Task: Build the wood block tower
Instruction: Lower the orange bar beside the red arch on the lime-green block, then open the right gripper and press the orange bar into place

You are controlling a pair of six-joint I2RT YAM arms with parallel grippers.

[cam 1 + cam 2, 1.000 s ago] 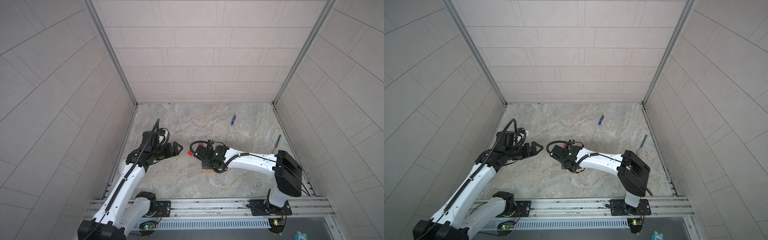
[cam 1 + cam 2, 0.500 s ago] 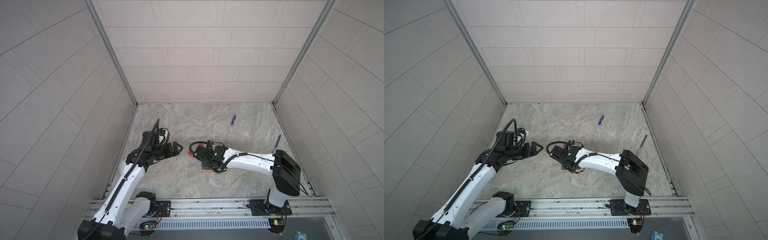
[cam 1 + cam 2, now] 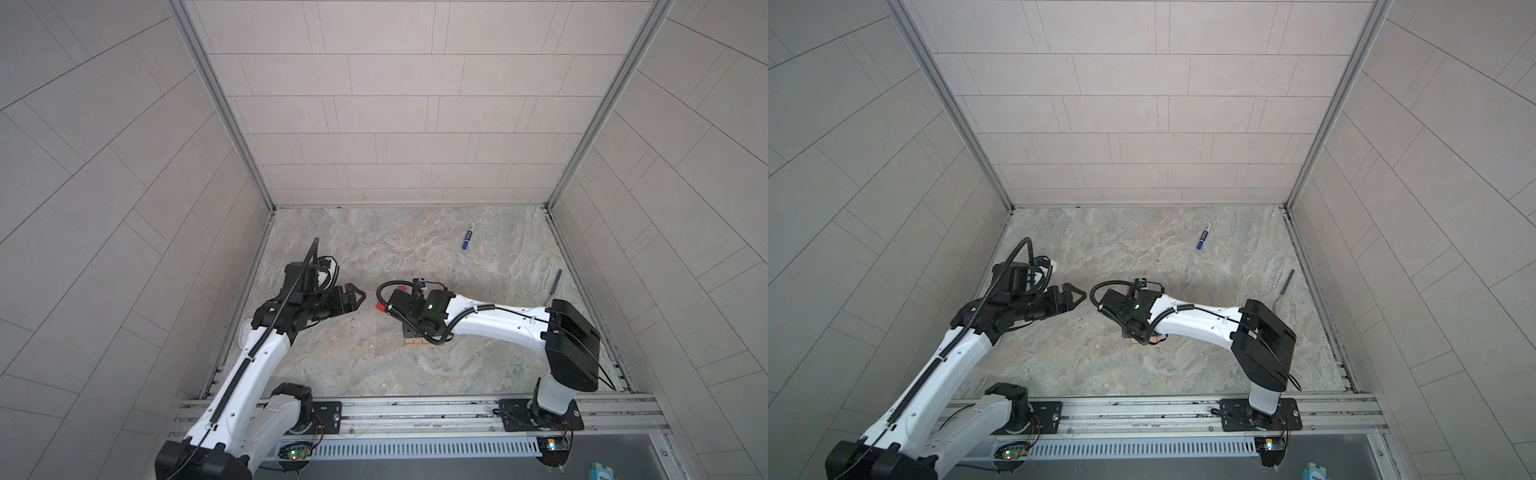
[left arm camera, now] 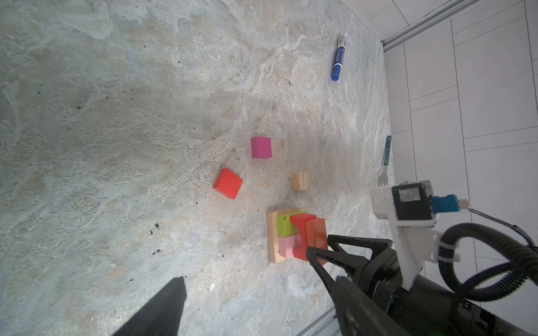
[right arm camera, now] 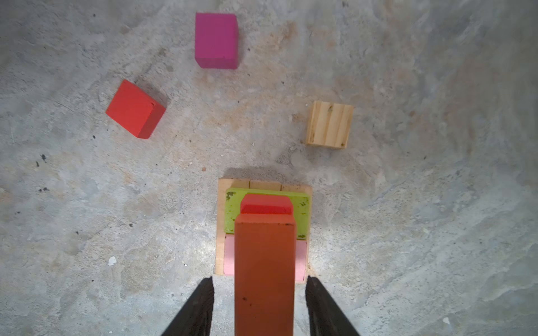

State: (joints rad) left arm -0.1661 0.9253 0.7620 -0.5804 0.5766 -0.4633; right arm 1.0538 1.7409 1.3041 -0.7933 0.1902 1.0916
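Gently: the right gripper (image 5: 259, 278) holds its jaws apart around the long orange wooden brick (image 5: 264, 261), laid on the red wooden arch (image 5: 266, 203) topping the tower (image 5: 263, 184); lift straight up, brushing nothing. Meanwhile the left gripper (image 3: 359, 296) hangs spread, empty.

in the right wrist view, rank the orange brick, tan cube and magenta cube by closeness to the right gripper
1. orange brick: between the open jaws of the right gripper
2. tan cube: lying loose, farther ahead
3. magenta cube: loose, farthest ahead
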